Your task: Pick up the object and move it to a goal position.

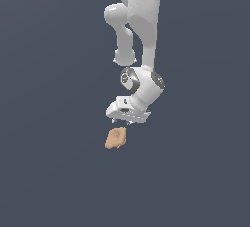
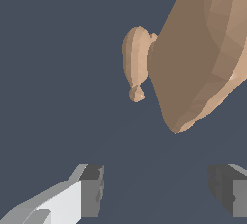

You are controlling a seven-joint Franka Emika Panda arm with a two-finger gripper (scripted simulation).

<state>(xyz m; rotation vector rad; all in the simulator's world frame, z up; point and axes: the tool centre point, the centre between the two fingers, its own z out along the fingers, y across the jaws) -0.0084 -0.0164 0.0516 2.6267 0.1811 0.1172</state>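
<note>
The object (image 1: 116, 138) is a small tan-orange lumpy blob on the dark grey floor, just below and toward the exterior view's left of my white gripper (image 1: 122, 121). In the wrist view the object (image 2: 202, 49) looms large, with a small knob sticking out of its side (image 2: 136, 63). It lies beyond my two dark fingertips (image 2: 91, 189), not between them. My gripper (image 2: 157, 189) is open and empty, with a wide gap between the jaws.
The dark grey floor (image 1: 49, 172) spreads flat all around. The white arm (image 1: 141, 20) rises above the gripper toward the top of the exterior view.
</note>
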